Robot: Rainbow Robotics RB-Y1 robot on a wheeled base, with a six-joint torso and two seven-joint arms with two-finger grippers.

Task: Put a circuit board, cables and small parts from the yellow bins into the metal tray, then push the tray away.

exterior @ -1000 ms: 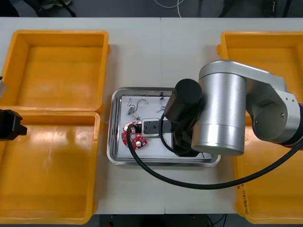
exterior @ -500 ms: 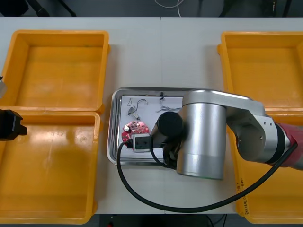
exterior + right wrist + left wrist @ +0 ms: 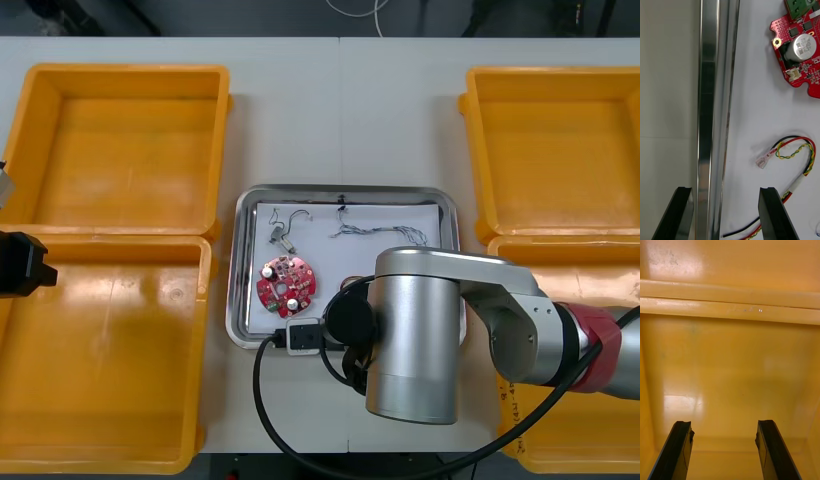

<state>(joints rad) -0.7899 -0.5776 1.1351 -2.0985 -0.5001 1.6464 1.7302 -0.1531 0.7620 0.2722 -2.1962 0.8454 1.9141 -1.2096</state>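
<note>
Straddles the near rim of the metal tray (image 3: pixel 713 93) with right gripper (image 3: pixel 725 193) spread and empty, has circuit board (image 3: pixel 801 45) and red and yellow cable (image 3: pixel 809 150) inside that tray, holds left gripper (image 3: pixel 724 425) parted well left of it.

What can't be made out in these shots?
- Front view: right arm hides the metal tray's near right corner and the red and yellow cable.
- Front view: small metal parts too small to identify.
- Right wrist view: circuit board cut off by the edge beyond the open right tool.

Four yellow bins (image 3: pixel 125 150), one metal tray (image 3: pixel 236 290), one round red circuit board (image 3: pixel 287 284), at least two cables (image 3: pixel 385 233).
</note>
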